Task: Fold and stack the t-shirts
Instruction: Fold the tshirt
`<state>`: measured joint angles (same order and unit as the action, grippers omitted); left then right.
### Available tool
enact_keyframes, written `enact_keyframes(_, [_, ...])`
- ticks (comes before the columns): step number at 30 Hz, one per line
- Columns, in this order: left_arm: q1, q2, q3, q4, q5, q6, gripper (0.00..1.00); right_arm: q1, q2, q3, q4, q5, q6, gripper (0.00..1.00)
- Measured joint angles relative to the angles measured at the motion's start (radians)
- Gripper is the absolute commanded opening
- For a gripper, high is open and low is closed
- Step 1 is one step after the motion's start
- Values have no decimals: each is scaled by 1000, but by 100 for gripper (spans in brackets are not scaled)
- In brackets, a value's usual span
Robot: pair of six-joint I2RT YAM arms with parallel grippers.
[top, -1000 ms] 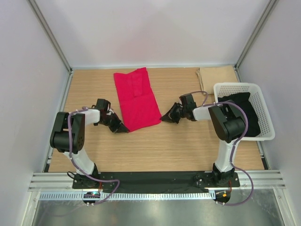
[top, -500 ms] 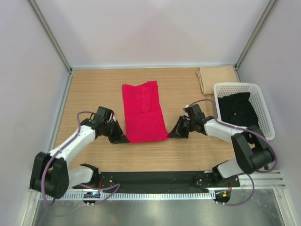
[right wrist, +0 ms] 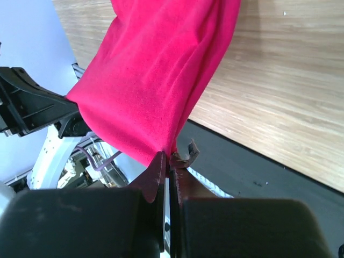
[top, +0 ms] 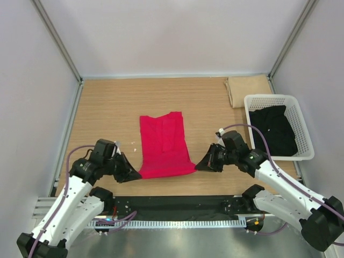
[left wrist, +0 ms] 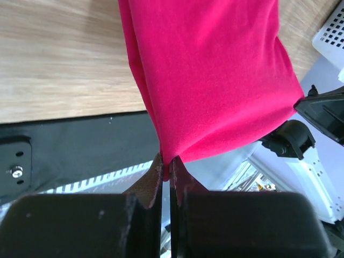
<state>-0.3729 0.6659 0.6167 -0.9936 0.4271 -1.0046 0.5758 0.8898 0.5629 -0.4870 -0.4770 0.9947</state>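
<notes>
A crimson red t-shirt (top: 164, 145), folded into a long strip, lies in the middle of the table with its near edge lifted. My left gripper (top: 134, 174) is shut on its near left corner. My right gripper (top: 200, 165) is shut on its near right corner. In the left wrist view the red cloth (left wrist: 209, 80) runs up from the pinched jaws. In the right wrist view the cloth (right wrist: 161, 75) hangs taut from the closed jaws. A black shirt (top: 274, 129) lies in the white basket (top: 271, 99). A tan folded cloth (top: 248, 88) lies at the back right.
The white lattice basket stands against the right wall. The black base plate (top: 177, 204) and a metal rail run along the near table edge, just below both grippers. Grey walls close in the left, back and right sides.
Both grippers have pulled the red shirt toward the near edge of the table, from the back centre to the middle. Both arms have drawn back with it.
</notes>
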Motion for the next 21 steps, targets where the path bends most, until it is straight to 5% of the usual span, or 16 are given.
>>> enact_keyframes(7, [-1, 128, 154, -60, -44, 11, 1, 4, 63, 123, -89, 21, 8, 1])
enact_keyframes(21, [142, 639, 568, -59, -167, 242, 0, -84, 564, 564, -71, 22, -93, 1])
